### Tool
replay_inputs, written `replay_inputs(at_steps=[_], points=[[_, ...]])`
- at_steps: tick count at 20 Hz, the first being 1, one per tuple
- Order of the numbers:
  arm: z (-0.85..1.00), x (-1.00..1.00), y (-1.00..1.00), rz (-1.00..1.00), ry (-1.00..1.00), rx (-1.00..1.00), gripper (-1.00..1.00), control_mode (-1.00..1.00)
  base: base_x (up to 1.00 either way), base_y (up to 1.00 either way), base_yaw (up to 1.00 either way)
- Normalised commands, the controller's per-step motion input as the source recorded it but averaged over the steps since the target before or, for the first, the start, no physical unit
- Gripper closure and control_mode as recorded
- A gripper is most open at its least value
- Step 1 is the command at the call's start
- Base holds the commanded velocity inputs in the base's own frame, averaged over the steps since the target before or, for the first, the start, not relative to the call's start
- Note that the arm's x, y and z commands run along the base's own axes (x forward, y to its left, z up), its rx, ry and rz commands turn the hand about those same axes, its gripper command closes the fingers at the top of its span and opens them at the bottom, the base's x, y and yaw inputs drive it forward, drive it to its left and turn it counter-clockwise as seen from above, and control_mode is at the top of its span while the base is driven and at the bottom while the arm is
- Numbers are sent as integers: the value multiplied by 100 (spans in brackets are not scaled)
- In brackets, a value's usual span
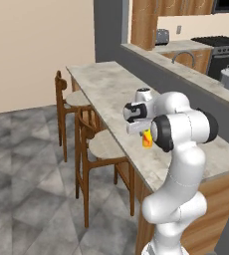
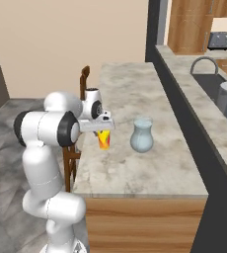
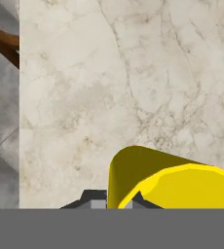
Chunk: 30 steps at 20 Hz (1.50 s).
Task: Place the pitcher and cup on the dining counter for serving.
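pitcher (image 2: 141, 135) already on table (image 2: 135, 168). end effector (image 2: 103, 132) pinching cup (image 2: 104, 140) rim, hovering over table. next i'd lower and release beside pitcher.

Flat, even rendered light; soft, slightly blurry.
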Motion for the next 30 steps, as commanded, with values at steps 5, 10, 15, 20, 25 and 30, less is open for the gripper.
replay_inputs(at_steps=[5,10,15,20,25,30], points=[[-33,2,-5,1,-4,0,100,-100,0,0,0],[-21,0,-25,1,-3,0,100,-100,0,0,0],[0,0,-1,0,0,0,-100,-100,0,0,0],[10,0,0,-3,0,0,-100,-100,0,0,0],[58,-17,3,-7,-10,0,-100,-100,0,0,0],[78,-55,15,-5,-27,-1,-100,-100,0,0,0]])
